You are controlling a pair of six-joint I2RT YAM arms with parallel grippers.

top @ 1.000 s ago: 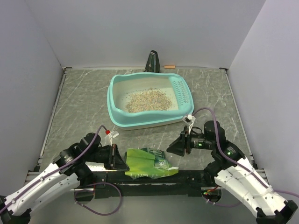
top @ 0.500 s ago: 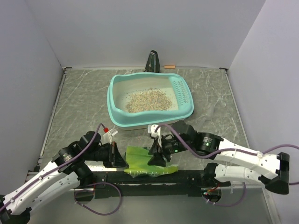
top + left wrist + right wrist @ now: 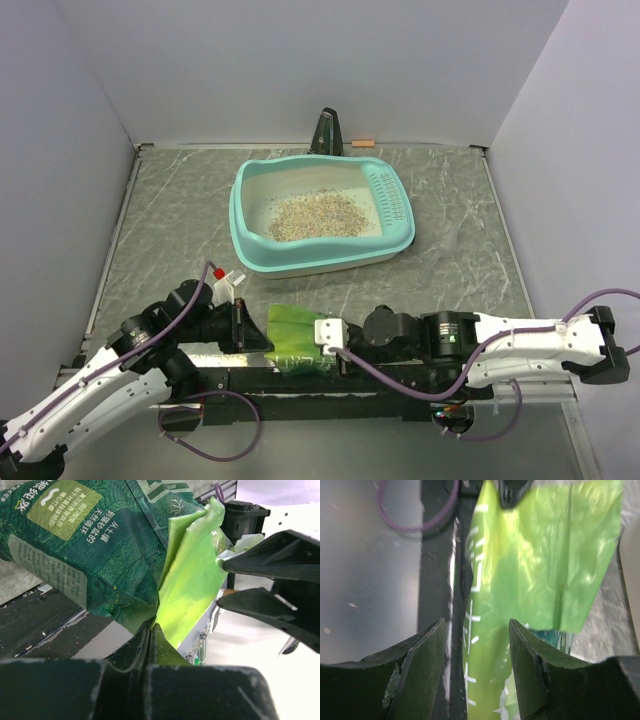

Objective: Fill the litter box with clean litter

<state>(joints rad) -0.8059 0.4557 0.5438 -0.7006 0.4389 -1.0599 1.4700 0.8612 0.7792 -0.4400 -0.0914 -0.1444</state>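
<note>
Teal litter box point(image 3: 237, 220) (clean litter point(image 3: 318, 216) inside) sits far off; left gripper point(image 3: 151, 633) pinches green bag point(image 3: 90, 545), right gripper point(image 3: 476, 630) gapes

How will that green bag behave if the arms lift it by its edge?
Probably floppy: the green bag is thin film, creased and folded where the left gripper pinches it. Likely has some weight, since its body looks bulky. Its glossy surface may slip between the open fingers of the right gripper.
</note>
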